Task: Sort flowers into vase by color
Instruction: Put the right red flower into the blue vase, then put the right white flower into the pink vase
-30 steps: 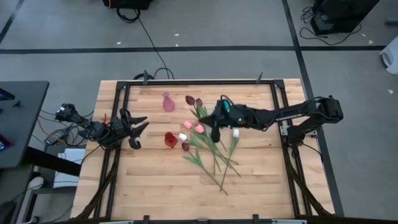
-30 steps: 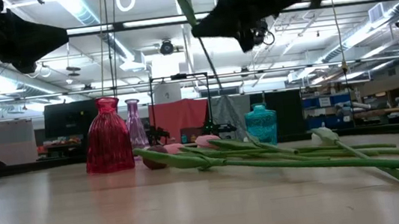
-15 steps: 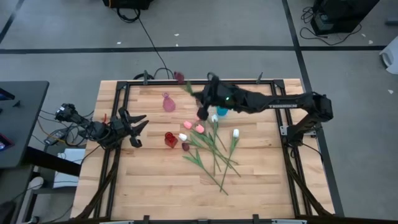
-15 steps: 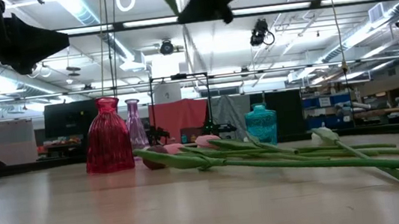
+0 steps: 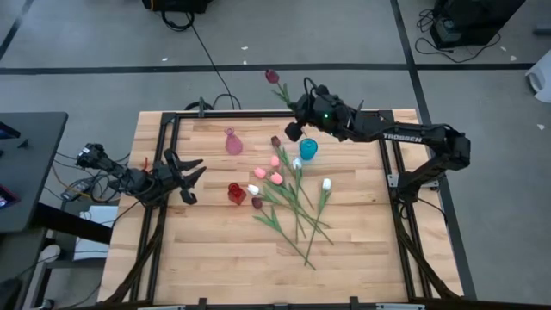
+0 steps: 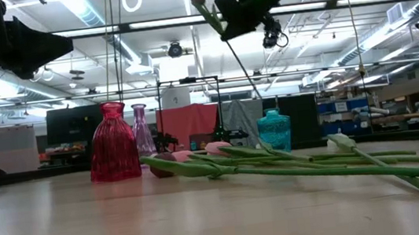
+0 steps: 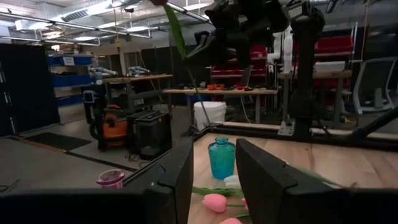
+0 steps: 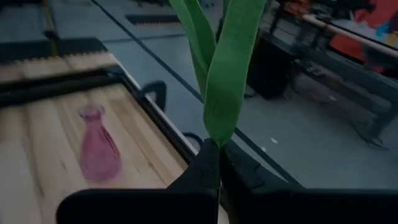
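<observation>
A maroon tulip (image 5: 273,77) is clamped by the right gripper (image 5: 295,110), lifted high; lowering into the blue vase (image 5: 235,193) seems next. The left gripper (image 5: 191,176) rests open.

Right arm: stretched from 3 o'clock toward 12, raised high above the table's far edge.
Right gripper (image 5: 295,110): fingers closed on a flower stem (image 8: 214,93).
Left arm: raised at 9 o'clock.
Left gripper (image 5: 191,179): fingers spread.
</observation>
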Robot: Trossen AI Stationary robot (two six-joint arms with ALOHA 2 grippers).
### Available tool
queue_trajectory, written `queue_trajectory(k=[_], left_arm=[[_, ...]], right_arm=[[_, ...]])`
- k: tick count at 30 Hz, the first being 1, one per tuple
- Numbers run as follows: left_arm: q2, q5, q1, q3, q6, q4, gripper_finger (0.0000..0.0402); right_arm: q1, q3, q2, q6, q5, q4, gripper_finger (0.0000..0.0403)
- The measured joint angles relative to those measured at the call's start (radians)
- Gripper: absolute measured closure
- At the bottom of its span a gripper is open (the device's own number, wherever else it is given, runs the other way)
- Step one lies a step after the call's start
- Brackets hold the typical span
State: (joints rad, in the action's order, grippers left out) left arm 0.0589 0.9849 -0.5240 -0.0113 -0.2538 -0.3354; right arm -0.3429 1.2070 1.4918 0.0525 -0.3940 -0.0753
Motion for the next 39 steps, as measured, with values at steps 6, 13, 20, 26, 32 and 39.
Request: queue_trajectory(k=[6, 13, 20, 26, 32, 39], left_arm=[[0.000, 0.002, 0.000, 0.000, 0.047, 0.025, 0.0277], [0.000, 0.003, 0.000, 0.000, 0.102, 0.069, 0.0277], [0.000, 0.003, 0.000, 0.000, 0.108, 0.073, 0.0277], [0.000, 0.012, 0.000, 0.000, 0.104, 0.072, 0.0277], [0.000, 0.012, 0.000, 0.000, 0.104, 0.073, 0.0277], [0.000, 0.012, 0.000, 0.000, 0.102, 0.073, 0.0277]], right_arm=[[0.002, -0.141, -0.096, -0.023, -0.007, 0.126, 0.0391], [0.004, -0.354, -0.181, -0.076, -0.009, 0.368, 0.0391], [0.017, -0.473, -0.214, -0.130, -0.032, 0.449, 0.0391], [0.048, -0.510, -0.202, -0.158, -0.032, 0.448, 0.0385], [0.068, -0.551, -0.212, -0.206, -0.031, 0.363, 0.0354], [0.070, -0.480, -0.279, -0.257, 0.053, 0.084, 0.0274]])
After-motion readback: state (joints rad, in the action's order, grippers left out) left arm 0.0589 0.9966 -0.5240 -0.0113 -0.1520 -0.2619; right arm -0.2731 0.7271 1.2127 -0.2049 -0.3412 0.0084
